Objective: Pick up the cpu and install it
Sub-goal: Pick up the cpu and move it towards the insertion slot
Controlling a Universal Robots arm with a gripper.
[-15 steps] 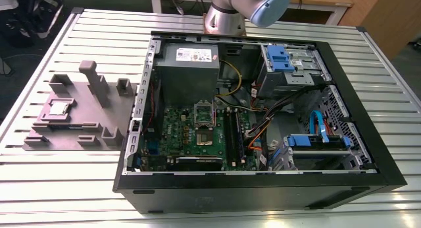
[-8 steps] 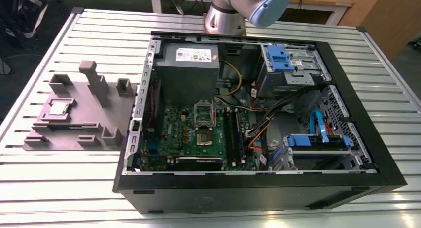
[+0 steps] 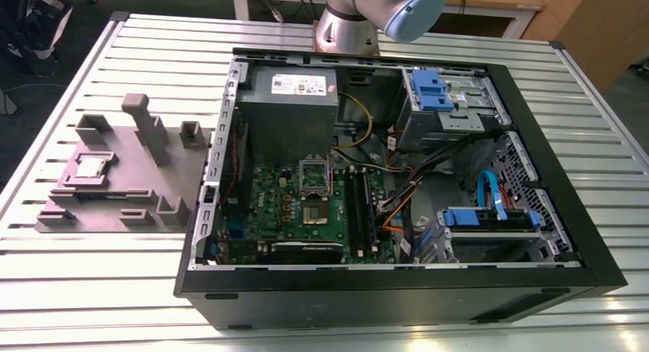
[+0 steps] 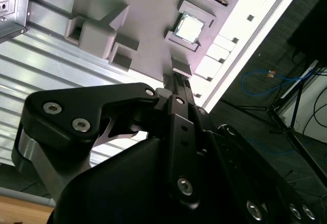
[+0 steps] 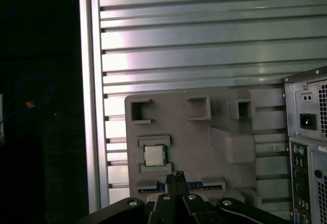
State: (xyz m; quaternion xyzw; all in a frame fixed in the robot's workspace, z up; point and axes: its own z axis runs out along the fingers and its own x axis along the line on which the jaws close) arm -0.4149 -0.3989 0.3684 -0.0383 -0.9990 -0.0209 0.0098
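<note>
Picking step: the gripper (image 5: 177, 176) is hovering near the cpu (image 5: 153, 155), not touching it.
Fingers: sitting closed together, gripping nothing.
Cpu: lying in the grey fixture (image 3: 127, 186) on the worktop (image 3: 152, 40), beside the computer case (image 3: 406, 295).
Next need: probably opening the fingers and centring on the chip.

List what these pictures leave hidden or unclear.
Arm: exterior view, cut off by the top edge.
Socket: exterior view, too small to tell whether its cover is open.
Grey holder: first wrist view, one edge hidden behind the pincer.
Chip: first wrist view, underside hidden against the holder.
</note>
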